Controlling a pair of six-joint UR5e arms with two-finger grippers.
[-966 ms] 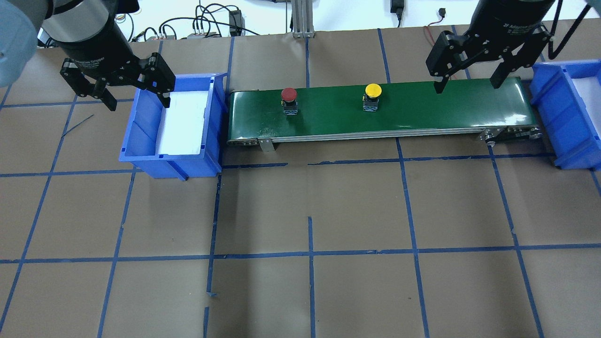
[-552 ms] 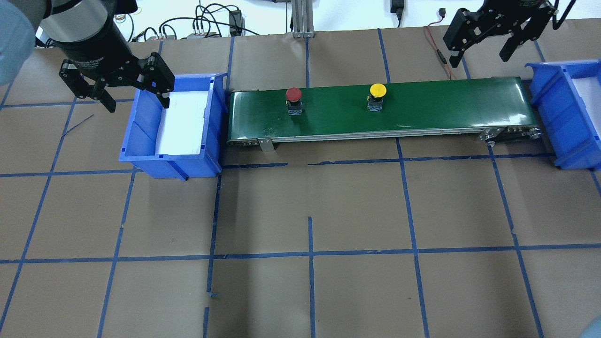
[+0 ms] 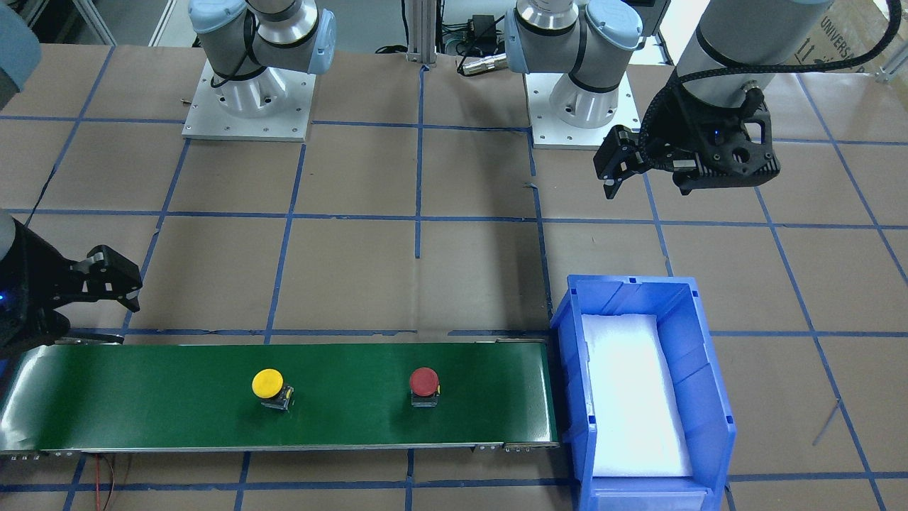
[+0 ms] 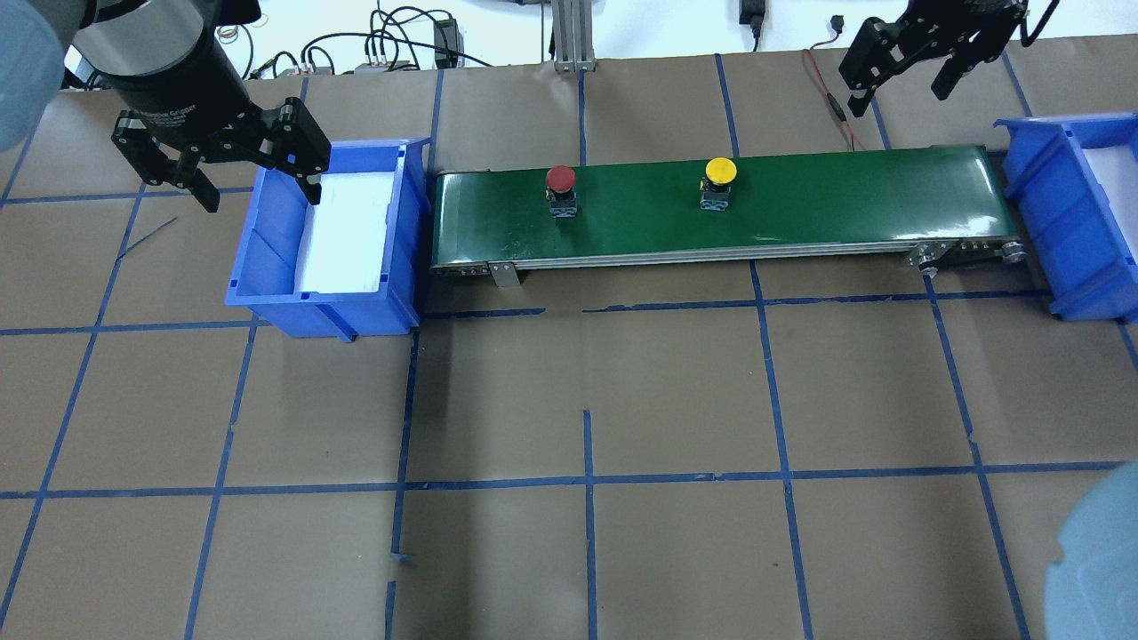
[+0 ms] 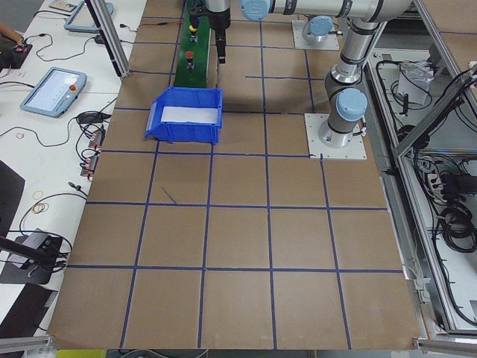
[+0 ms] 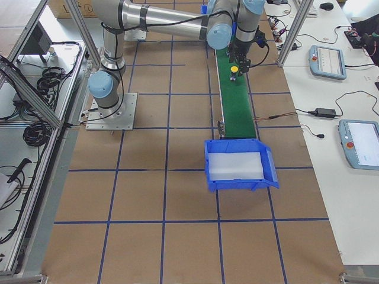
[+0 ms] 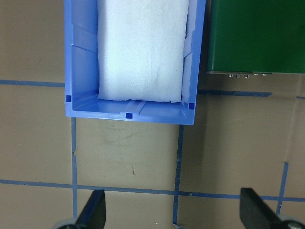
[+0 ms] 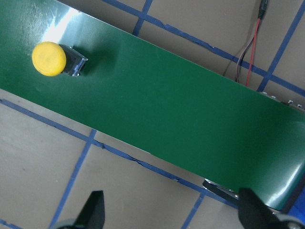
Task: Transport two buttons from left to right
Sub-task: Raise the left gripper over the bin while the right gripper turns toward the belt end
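The red button [image 4: 560, 179] and the yellow button [image 4: 720, 170] stand upright on the green conveyor belt [image 4: 845, 196], red nearer its left end. They also show in the front view, red [image 3: 424, 382] and yellow [image 3: 267, 383]. My left gripper [image 4: 260, 194] is open and empty, high over the table at the left blue bin's [image 4: 267, 258] near side. My right gripper [image 4: 898, 98] is open and empty, over the near side of the belt's right part and well away from both buttons. The right wrist view shows the yellow button [image 8: 49, 58] far below my open gripper [image 8: 171, 210].
A second blue bin [image 4: 1040, 196] stands at the belt's right end. Both bins hold white foam padding. Cables lie along the table's far edge [image 4: 400, 44]. A red and black wire [image 8: 245, 52] runs beside the belt.
My right gripper has come lower and moved toward the table's far edge. Both buttons have shifted slightly right along the belt. My left gripper has stayed put.
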